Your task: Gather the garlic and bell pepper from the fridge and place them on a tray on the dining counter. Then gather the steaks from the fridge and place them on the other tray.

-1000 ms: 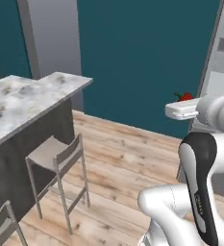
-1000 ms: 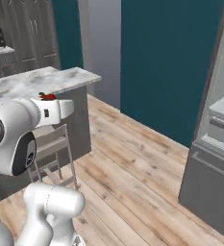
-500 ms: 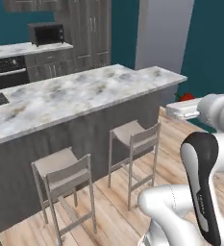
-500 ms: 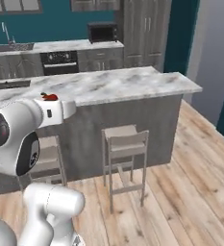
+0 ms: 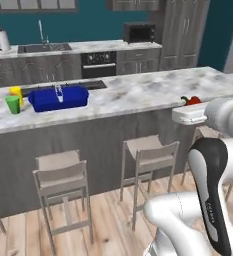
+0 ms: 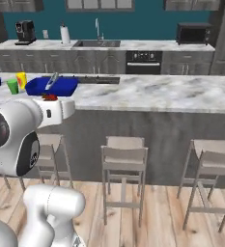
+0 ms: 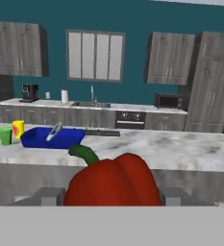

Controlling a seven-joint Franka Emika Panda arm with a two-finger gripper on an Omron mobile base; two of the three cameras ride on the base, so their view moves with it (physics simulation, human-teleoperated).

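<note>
— What changed since half a second ago?

— Swung round, the whole outlook: the base has turned, so both base views now face the long side of the dining counter (image 5: 138, 97) squarely, with more of the back kitchen showing. That is the camera shifting, not the furniture.

— Left to right on that bench?

— A green cup (image 5: 12, 104) and a yellow cup (image 5: 16, 93) touching or nearly so, then a blue tray (image 5: 58, 98) with a small utensil in it, then bare marble. Stools (image 5: 60, 180) stand below along the dark base. Behind are a sink faucet (image 5: 40, 31), an oven (image 5: 99, 64) and a microwave (image 5: 138, 33).

— And the bell pepper?

— Clamped in the end effector (image 7: 113, 194): the hand view has the red bell pepper (image 7: 114, 182) squeezed between the 2 fingers (image 7: 45, 196), green stem tilted up to the left. From the left base view it peeks out red just above the white hand, in front of the bench's edge, well to the right of the tray.
</note>
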